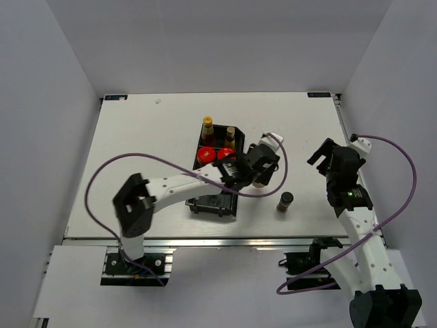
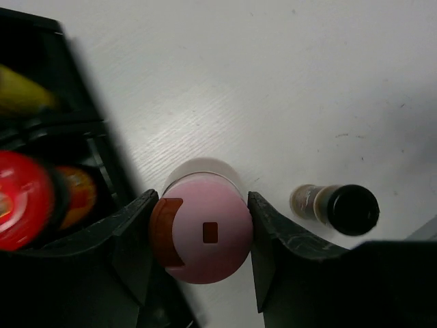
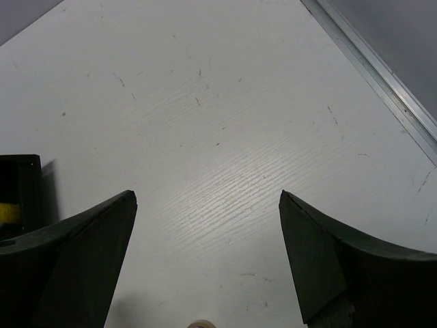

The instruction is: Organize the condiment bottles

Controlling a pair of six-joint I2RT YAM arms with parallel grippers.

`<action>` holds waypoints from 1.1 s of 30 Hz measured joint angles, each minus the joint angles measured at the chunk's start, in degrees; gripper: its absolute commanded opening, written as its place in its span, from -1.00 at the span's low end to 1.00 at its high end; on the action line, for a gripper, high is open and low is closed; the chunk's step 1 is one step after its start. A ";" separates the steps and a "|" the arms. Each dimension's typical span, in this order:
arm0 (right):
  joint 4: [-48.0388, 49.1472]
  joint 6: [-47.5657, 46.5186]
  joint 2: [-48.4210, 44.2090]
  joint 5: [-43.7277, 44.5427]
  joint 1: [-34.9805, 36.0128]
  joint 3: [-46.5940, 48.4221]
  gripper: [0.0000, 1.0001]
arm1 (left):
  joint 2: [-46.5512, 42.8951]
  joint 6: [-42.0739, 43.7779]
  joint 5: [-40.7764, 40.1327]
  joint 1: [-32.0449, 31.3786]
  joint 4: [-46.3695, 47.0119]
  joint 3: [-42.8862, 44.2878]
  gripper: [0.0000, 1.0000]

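Note:
My left gripper (image 2: 201,229) is shut on the pink-capped bottle (image 2: 205,232), which is held above the table just right of the black bin (image 2: 82,126); its fingers press both sides of the cap. In the top view the left gripper (image 1: 258,174) covers that bottle. A black-capped bottle (image 2: 341,207) (image 1: 285,201) stands alone to the right. Two red-lidded jars (image 1: 205,155) (image 1: 224,154) and two slim brown yellow-capped bottles (image 1: 207,126) (image 1: 230,133) sit in the bin. My right gripper (image 3: 208,205) (image 1: 322,152) hangs open over bare table with nothing between its fingers.
The black three-compartment bin (image 1: 208,205) lies mid-table, its near compartment partly under the left arm. The table's right edge rail (image 3: 382,75) runs close beside the right gripper. White walls enclose the table on three sides.

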 measured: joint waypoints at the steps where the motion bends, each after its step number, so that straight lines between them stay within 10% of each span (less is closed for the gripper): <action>1: 0.13 -0.04 0.59 -0.07 0.00 0.00 0.79 | -3.17 -0.11 -0.98 0.00 -0.35 -1.79 -0.29; 13: 1.03 -0.22 4.24 -0.87 -0.02 0.00 0.79 | -35.74 -10.80 -12.92 3.91 -6.43 -23.89 -0.29; 33: 0.57 -0.44 5.11 -2.36 -0.02 0.02 0.79 | -43.36 -11.26 -4.72 14.03 -4.37 -37.24 -0.27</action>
